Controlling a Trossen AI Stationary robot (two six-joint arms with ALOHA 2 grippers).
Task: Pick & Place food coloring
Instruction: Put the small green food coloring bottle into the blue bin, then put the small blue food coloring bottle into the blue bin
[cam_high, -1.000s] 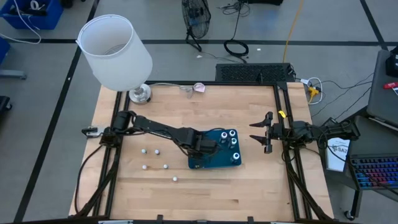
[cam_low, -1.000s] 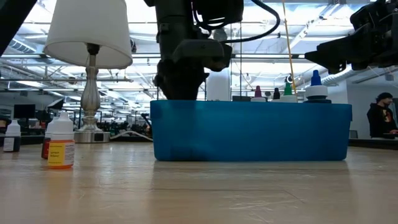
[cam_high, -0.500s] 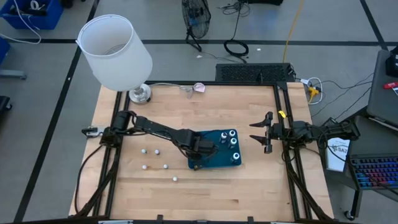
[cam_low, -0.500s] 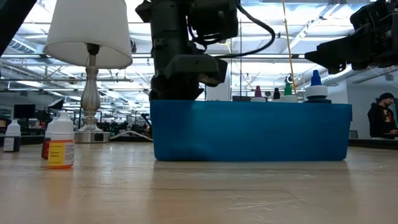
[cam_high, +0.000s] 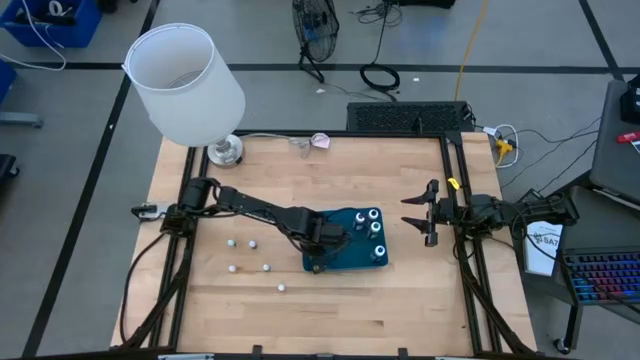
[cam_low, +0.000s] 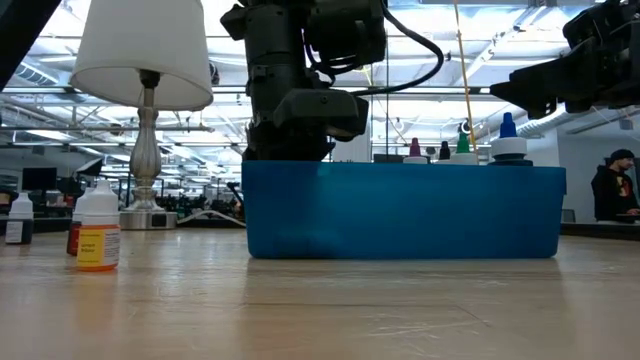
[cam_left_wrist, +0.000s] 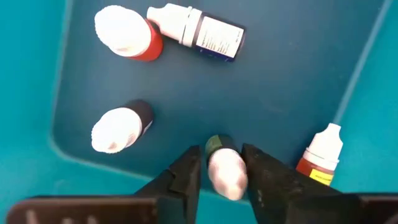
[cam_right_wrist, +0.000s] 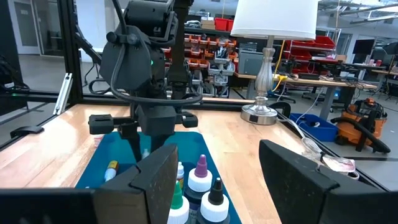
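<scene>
My left gripper (cam_high: 335, 240) reaches down into the blue tray (cam_high: 350, 258), near its left end, and is opening around a small dark-green food coloring bottle with a white cap (cam_left_wrist: 225, 169). In the low view its fingers go behind the tray wall (cam_low: 400, 210). Several more bottles stand or lie in the tray (cam_left_wrist: 127, 34) (cam_left_wrist: 118, 127) (cam_left_wrist: 320, 158) (cam_high: 375, 225). Several loose bottles stand on the table to the tray's left (cam_high: 252, 243) (cam_low: 97, 235). My right gripper (cam_high: 420, 215) is open and empty at the table's right side. My left gripper is letting go of the bottle between its two fingers (cam_left_wrist: 186, 177), at the white cap end (cam_left_wrist: 229, 177). The fingers come from above, pointing down. The dark body (cam_left_wrist: 214, 144) points down toward the tray floor; whether it touches the floor I cannot tell.
A lamp with a white shade (cam_high: 190, 85) stands at the table's far left corner. A small clear item (cam_high: 320, 140) lies at the far edge. Bare wood lies along the near side of the table. A person (cam_low: 610, 190) shows in the room behind.
My left gripper has gone down a little into the tray with the bottle and has begun to open around it. The right arm has kept still.
</scene>
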